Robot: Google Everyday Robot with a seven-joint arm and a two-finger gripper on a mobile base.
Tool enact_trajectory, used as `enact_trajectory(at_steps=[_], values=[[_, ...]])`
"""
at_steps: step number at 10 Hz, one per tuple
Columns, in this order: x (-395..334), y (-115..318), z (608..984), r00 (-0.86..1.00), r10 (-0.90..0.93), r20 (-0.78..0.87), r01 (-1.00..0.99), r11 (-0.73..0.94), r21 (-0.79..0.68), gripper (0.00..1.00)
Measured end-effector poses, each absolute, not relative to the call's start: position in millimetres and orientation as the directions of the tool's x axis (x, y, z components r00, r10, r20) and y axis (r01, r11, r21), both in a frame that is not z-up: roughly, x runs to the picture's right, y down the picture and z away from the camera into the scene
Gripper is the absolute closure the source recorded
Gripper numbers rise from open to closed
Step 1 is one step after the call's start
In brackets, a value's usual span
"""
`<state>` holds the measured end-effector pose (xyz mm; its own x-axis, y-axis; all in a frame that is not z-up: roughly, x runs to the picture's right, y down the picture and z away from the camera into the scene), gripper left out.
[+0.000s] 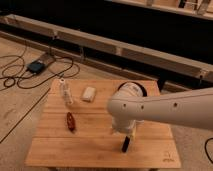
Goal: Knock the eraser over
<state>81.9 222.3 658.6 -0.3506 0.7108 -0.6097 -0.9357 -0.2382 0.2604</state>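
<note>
The eraser (126,144) is a small black slab standing on edge near the front of the wooden table (85,147), right of centre. My white arm (150,107) reaches in from the right and bends down over it. My gripper (130,133) is at the arm's lower end, just above and behind the eraser's top, mostly hidden by the arm's bulk. I cannot tell whether it touches the eraser.
A small clear bottle (65,91) stands at the back left. A pale whitish block (89,93) lies beside it. A reddish-brown oval object (71,121) lies at mid left. Cables and a dark box (37,65) lie on the floor at the left.
</note>
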Motion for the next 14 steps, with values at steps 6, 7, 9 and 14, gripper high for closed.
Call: enact_trajectory(at_steps=[6, 7, 9, 14], values=[[106.8, 253.1, 690.2, -0.378, 0.651, -0.658, -0.926, -0.259, 0.275, 0.35], [104.0, 251.3, 700.0, -0.369, 0.648, -0.666, -0.929, -0.257, 0.264, 0.35], [84.6, 234.9, 718.5, -0.331, 0.662, -0.672, -0.943, -0.254, 0.214, 0.35], [47.0, 197.7, 737.0, -0.241, 0.703, -0.669, -0.968, -0.225, 0.112, 0.35]])
